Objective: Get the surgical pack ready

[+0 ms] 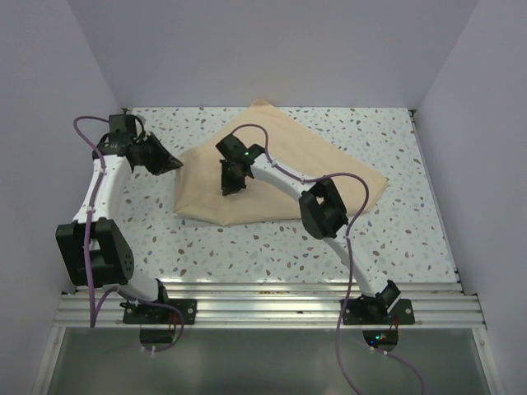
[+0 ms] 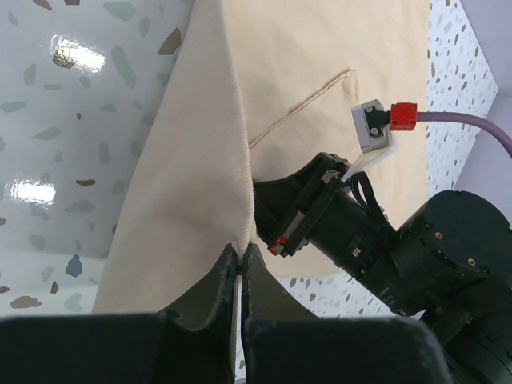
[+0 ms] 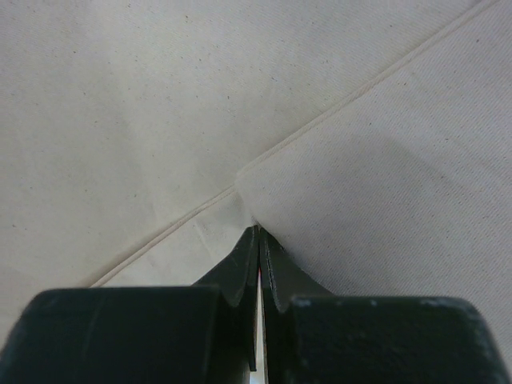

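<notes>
The surgical pack [image 1: 288, 164] is a tan-beige cloth lying partly folded in the middle of the speckled table. My left gripper [image 1: 173, 164] is at its left corner. In the left wrist view the left gripper [image 2: 242, 256] is shut on a raised fold of the cloth [image 2: 200, 160]. My right gripper [image 1: 230, 189] points down onto the cloth's left half. Seen from the right wrist, the right gripper [image 3: 258, 232] is shut, its tips at the edge of a hemmed flap [image 3: 376, 160]. What lies under the cloth is hidden.
The right arm's wrist [image 2: 352, 240] sits close beside the left gripper, its purple cable [image 2: 472, 124] trailing off to the right. White walls stand around the table [image 1: 329, 239] on three sides. An aluminium rail [image 1: 263, 300] runs along the near edge.
</notes>
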Motion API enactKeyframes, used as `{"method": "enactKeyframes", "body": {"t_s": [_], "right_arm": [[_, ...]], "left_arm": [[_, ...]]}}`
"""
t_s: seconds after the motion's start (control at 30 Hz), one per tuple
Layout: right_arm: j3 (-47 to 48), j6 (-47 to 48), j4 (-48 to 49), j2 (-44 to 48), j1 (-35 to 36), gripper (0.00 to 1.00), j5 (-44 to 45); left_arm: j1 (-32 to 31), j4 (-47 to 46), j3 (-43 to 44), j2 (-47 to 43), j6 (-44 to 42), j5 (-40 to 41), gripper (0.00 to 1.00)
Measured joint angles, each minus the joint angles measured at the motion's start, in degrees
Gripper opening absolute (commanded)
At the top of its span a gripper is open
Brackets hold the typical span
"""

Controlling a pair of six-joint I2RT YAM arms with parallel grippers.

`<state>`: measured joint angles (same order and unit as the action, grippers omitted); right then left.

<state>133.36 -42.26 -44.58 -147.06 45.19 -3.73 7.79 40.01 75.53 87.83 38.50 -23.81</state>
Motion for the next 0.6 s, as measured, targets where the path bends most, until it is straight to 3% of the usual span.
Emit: {"method": "enactKeyframes", "body": {"t_s": [0.6], "right_arm": [[6.4, 2.6, 3.9, 2.3, -8.3, 0.0, -3.1]], "left_arm": [[-1.7, -0.1, 1.2, -0.7, 1.3, -3.0, 0.0]]}}
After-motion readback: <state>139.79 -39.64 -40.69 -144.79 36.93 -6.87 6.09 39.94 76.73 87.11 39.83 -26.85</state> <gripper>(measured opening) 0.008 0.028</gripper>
